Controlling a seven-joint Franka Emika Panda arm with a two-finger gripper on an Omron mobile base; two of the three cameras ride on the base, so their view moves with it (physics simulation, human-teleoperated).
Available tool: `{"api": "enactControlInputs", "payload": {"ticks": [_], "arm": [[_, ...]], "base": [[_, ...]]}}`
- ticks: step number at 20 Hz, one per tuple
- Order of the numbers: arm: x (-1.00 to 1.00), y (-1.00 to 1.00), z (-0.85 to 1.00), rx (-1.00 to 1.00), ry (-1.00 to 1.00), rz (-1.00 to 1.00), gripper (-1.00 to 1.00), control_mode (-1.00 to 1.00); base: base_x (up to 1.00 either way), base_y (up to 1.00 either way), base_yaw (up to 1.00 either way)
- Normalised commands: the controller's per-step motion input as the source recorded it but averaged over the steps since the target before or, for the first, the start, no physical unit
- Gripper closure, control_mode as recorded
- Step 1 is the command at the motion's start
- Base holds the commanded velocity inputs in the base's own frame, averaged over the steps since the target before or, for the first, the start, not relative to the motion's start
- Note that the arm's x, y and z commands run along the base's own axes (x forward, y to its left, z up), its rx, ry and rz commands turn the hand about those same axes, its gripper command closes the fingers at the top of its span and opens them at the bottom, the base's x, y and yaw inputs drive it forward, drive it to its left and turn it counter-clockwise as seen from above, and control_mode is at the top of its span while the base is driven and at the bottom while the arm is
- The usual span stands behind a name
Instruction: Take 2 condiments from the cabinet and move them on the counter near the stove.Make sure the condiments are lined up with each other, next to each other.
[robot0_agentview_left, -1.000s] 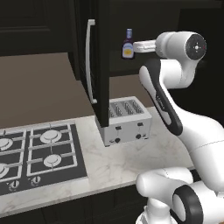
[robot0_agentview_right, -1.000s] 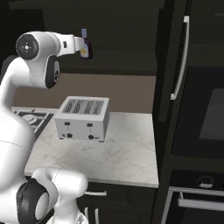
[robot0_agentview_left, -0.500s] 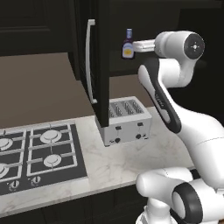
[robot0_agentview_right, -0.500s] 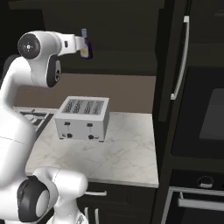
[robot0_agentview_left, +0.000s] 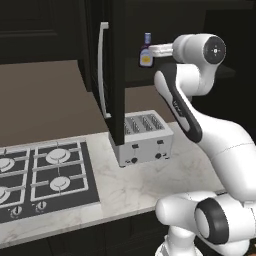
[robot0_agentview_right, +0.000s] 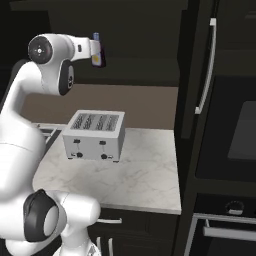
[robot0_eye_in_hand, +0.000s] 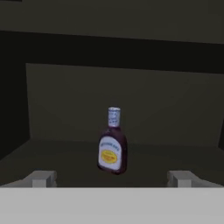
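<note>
Nothing moved: gripper (robot0_eye_in_hand: 112, 178) wide open (empty), facing bottle (robot0_eye_in_hand: 112, 142) upright on dark cabinet shelf (robot0_eye_in_hand: 52, 153).

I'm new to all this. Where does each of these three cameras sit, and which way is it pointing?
Left base view: on the base, behind the arm to its left, looking forward and down at the stove, toaster and open cabinet; the white arm rises at lower right.
Right base view: behind the arm to its right, facing the toaster and counter; the arm rises at left.
Hand view: on the hand, looking into the cabinet at the bottle, with the open gripper at the bottom.
All three share the bottle.
</note>
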Motion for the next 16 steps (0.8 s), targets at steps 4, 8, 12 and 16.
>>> {"api": "enactControlInputs", "payload": {"ticks": [4, 8, 12, 16], "arm": [[0.15, 0.00, 0.00, 0.00, 0.00, 0.00, -1.00, -1.00], [0.19, 0.00, 0.00, 0.00, 0.00, 0.00, -1.00, -1.00], [0.21, 0.00, 0.00, 0.00, 0.00, 0.00, -1.00, -1.00], [0.19, 0.00, 0.00, 0.00, 0.00, 0.00, -1.00, -1.00]], "base": [[0.00, 0.00, 0.00], [0.00, 0.00, 0.00], [0.00, 0.00, 0.00], [0.00, 0.00, 0.00]]}}
